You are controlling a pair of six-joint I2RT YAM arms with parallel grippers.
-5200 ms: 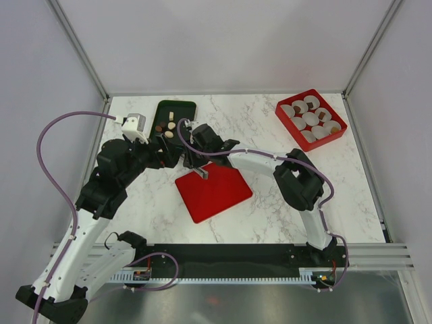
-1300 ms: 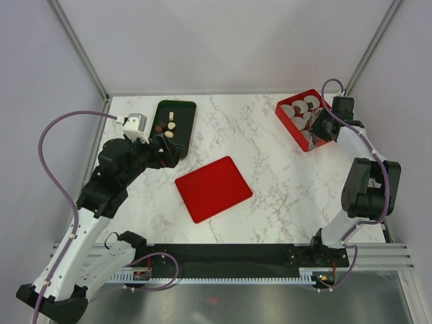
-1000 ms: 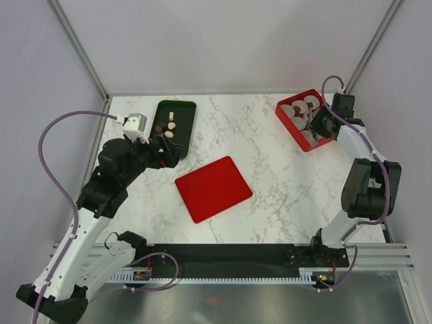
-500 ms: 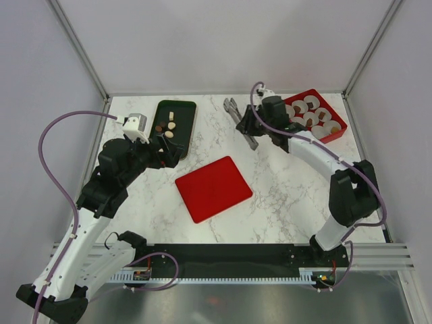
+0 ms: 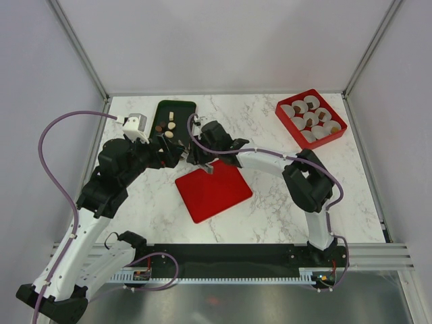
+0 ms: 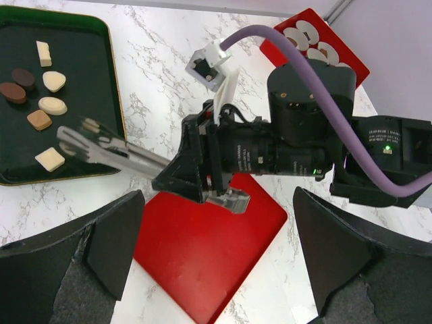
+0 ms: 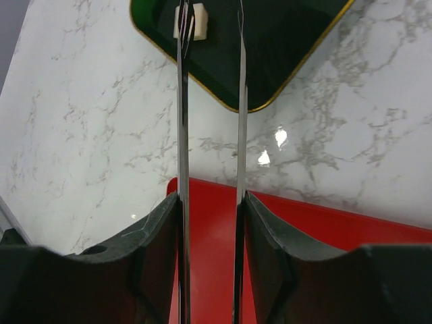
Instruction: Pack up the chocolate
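Marble tabletop [image 5: 283, 196], with the red box [image 5: 289, 126] of paper cups far right and the dark green tray [image 5: 184, 111] far left, chocolate [image 6: 52, 105] pieces loose in it. Right gripper [image 7: 210, 229] jaws are clamped on the tongs [image 6: 115, 152], whose tips are apart over the tray's near end, right by a cream square [image 7: 198, 20]. Left gripper [image 6: 216, 263] jaws hang wide apart, empty. Looks like the pick-up step. Next move, I'd guess: straddle that piece, then squeeze.
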